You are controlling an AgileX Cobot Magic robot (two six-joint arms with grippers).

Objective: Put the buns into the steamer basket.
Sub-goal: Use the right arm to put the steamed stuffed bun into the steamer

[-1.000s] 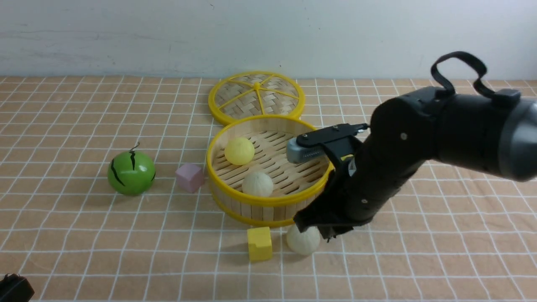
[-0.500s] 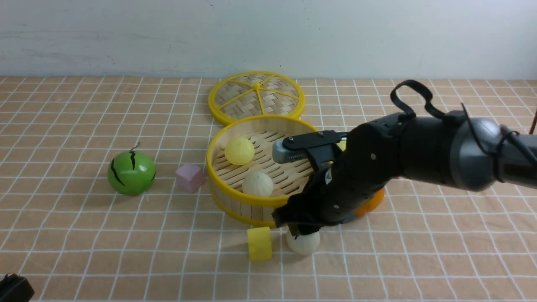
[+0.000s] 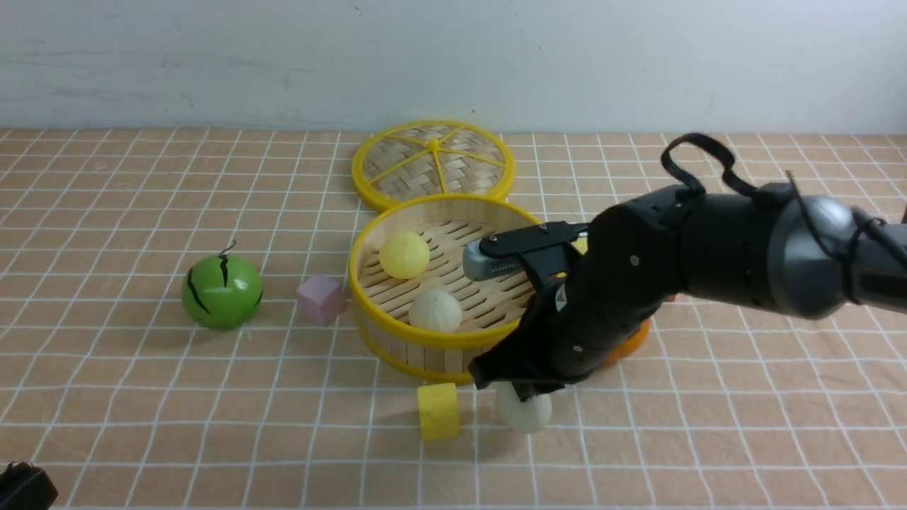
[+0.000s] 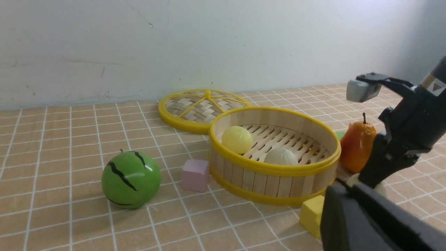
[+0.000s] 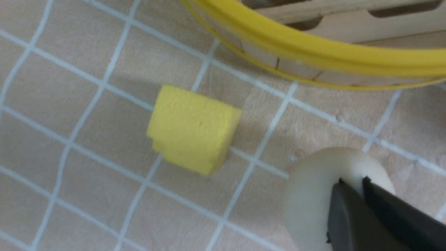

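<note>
Right gripper (image 3: 524, 394) is low and nose-down, just outside the basket (image 3: 368, 280), on the robot's side of its wall. The jaws are almost together with one thin slit between them, biting into the top of the held bun (image 3: 526, 418), which is off-white. So it's clamped on that bun. Can't tell whether the bun is clear of the cloth (image 3: 142, 397) or resting on it.

Basket contents I can see: two buns.
- Yellow bun (image 3: 404, 255): on the slat floor, beyond the gripper and to its left, near the far-left wall.
- White bun (image 3: 435, 311): nearer, also left of the gripper, up against the near wall.
- The two sit apart, not touching. The arm hides the right part of the floor.

Around the gripper:
- Yellow cube (image 3: 438, 411): just to its left, near the held bun with a gap between, close to the basket's bottom rim.
- Pear (image 3: 631, 338): orange, to the right and slightly beyond, mostly behind the arm.
- Lid (image 3: 434, 164): flat on the cloth beyond the basket. Rims touching or only close, can't tell.
- Pink cube (image 3: 321, 299): just off the basket's left side.
- Melon (image 3: 222, 282): further left, well apart from the gripper.

Left gripper (image 3: 25, 487): only a dark corner shows, far to the left of the right one and nearer the robot. Whether it's open or closed, can't tell.
</note>
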